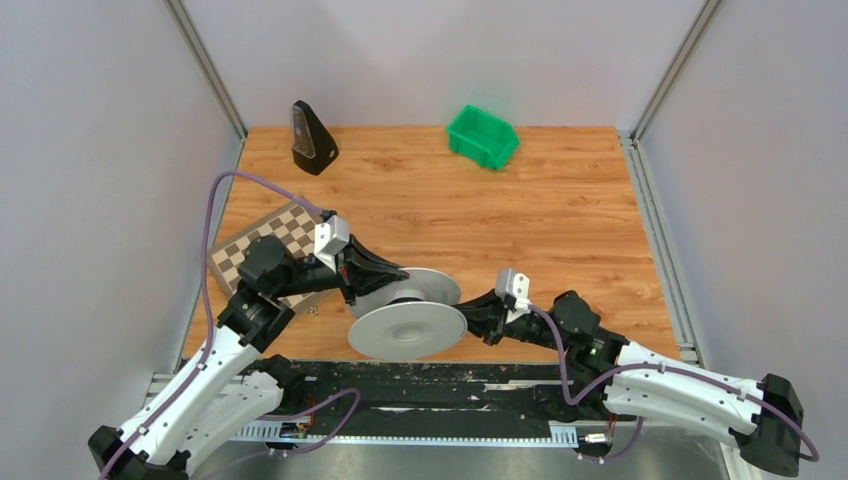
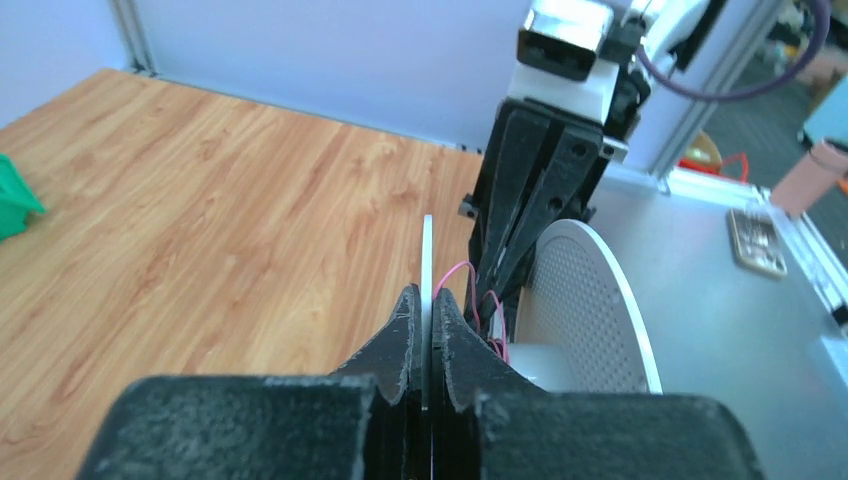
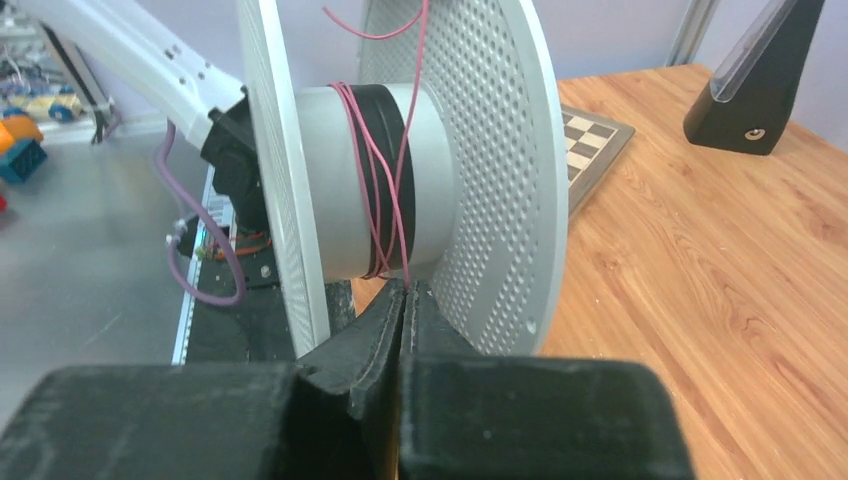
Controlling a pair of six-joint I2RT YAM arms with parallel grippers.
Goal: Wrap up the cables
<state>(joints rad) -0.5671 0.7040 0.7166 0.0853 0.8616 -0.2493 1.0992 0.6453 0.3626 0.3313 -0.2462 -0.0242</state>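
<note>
Seen from above, the thin pink cable (image 3: 372,170) cannot be made out; the near disc of the grey reel (image 1: 407,332) hides only part of the hub, and whether the reel rests on the table (image 1: 570,220) or hangs clear of it cannot be told. The reel is near the middle of the table's near edge, between the two grippers, with its discs tilted toward the camera.

The left gripper (image 2: 427,305) is clamped on the thin rim of one disc; its own wrist view shows that rim edge-on between the fingers, while the top view shows only the gripper meeting the far disc.

Only the right wrist view shows the winding: a few loose turns round the hub, with one strand running down into the tips of the right gripper (image 3: 405,292), whose fingers are pressed together on it; a loose loop is cut off at the top of that view.

The chessboard (image 1: 262,248) at the left edge is partly covered by the left arm (image 1: 200,380); a black metronome (image 1: 313,140) and a green bin (image 1: 483,135) stand along the far edge.
</note>
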